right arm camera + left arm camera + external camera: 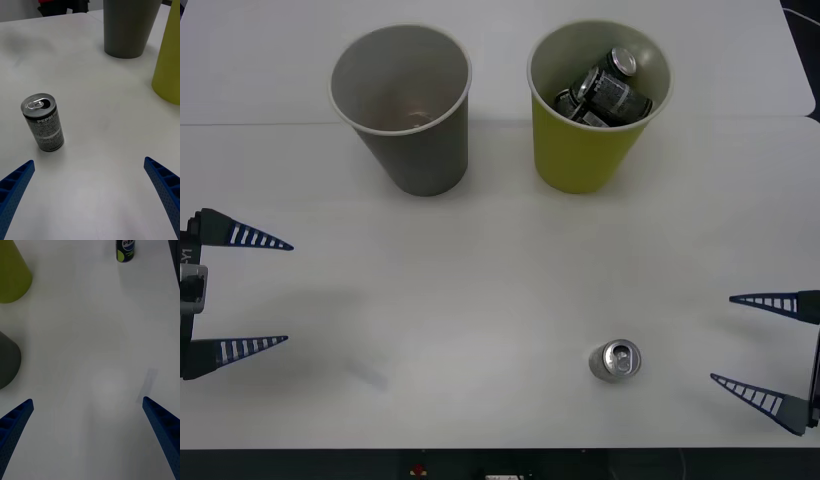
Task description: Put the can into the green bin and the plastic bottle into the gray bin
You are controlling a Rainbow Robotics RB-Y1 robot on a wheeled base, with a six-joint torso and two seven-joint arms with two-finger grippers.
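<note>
A small silver can [615, 361] stands upright on the white table near its front edge, right of centre; the right wrist view shows the can [43, 123] with its dark label. My right gripper [752, 344] is open at the table's right edge, apart from the can. At the left edge my left gripper [262, 293] is open and holds nothing. The green bin [595, 105] stands at the back right and holds several cans. The gray bin [405, 105] stands to its left, with something clear and shiny visible inside. The plastic bottle is out of view.
The white table [480, 300] spreads wide between the bins and the grippers. A seam runs across the table behind the bins. The table's front edge lies just below the can.
</note>
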